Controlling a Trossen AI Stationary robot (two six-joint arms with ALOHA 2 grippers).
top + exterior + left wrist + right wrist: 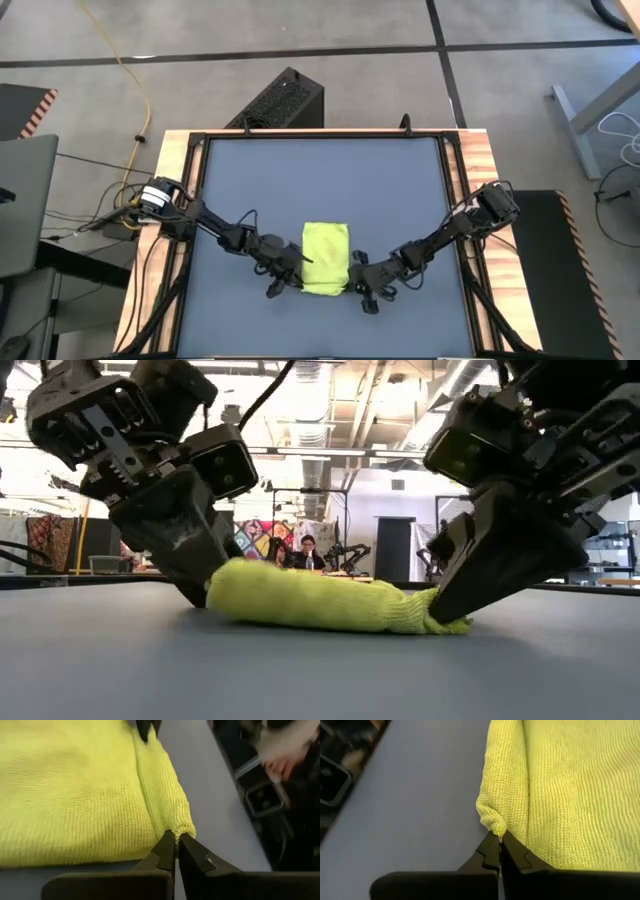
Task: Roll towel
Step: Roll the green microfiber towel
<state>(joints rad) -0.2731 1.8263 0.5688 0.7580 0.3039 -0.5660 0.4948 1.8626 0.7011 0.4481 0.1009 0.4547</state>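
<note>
Fingers of both grippers were pressed together – the left gripper (175, 840) pinching one near corner of the small lime-green knitted cloth towel (325, 258), the right gripper (499, 839) nipping the opposite near corner. Towel lay folded, lower centre of the high view, on the dark blue-grey table (320, 180). It looked soft, light and limp – likely to sag unless both corners of the rolled edge are taken together.

Lime yellow-green towel (325, 258) showing a fine knitted rib texture, plain and unmarked, dark blue-grey table (320, 180) lying under it, pale wood showing along its border, black left gripper (175, 851), black right gripper (499, 851)
</note>
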